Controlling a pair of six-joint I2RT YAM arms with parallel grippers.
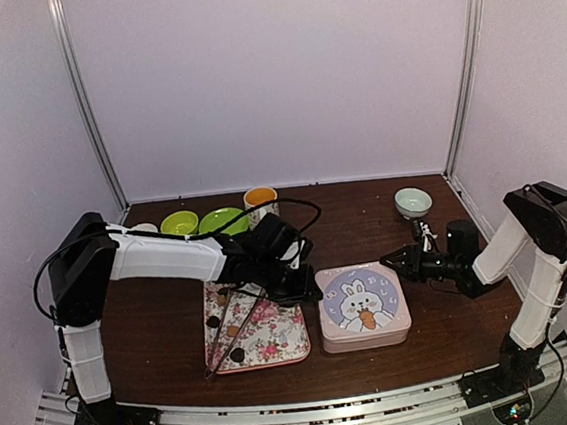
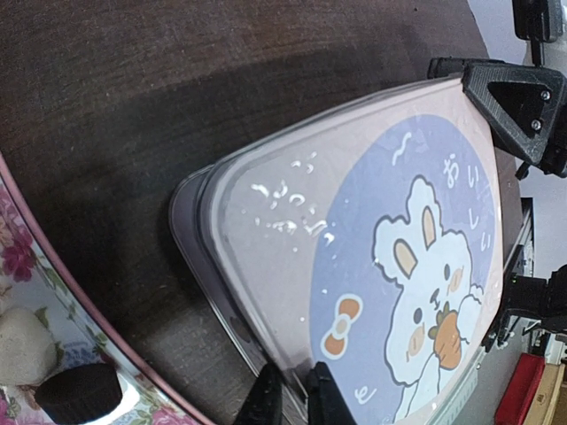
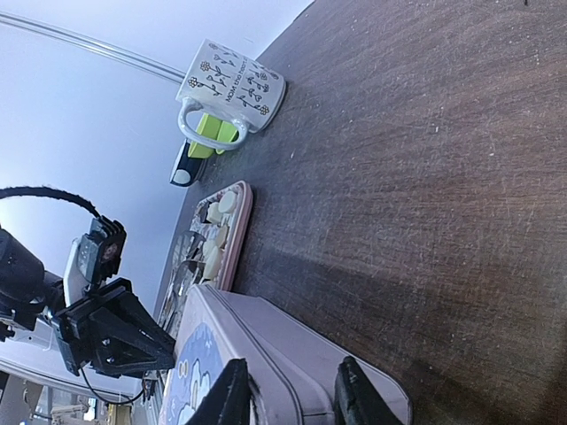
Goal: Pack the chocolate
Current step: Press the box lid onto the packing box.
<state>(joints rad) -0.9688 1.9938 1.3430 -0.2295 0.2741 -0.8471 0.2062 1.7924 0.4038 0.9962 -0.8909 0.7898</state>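
The chocolate lies on a floral tray (image 1: 286,338): dark pieces (image 1: 214,322) in the top view, a white one (image 2: 22,345) and a dark one (image 2: 80,394) in the left wrist view, pale ones (image 3: 213,235) in the right wrist view. Right of the tray stands a pink tin (image 1: 363,305) with a rabbit lid (image 2: 390,266), closed. My left gripper (image 2: 297,400) pinches the lid's rim at the tin's left edge. My right gripper (image 3: 292,397) straddles the tin's (image 3: 292,345) far right corner, its fingers against the tin.
Metal tongs (image 1: 237,329) lie across the tray. Along the back stand a white cup (image 1: 144,229), two green bowls (image 1: 179,223) (image 1: 222,220) and a patterned mug (image 1: 260,203) (image 3: 232,93). A pale bowl (image 1: 413,200) sits at the back right.
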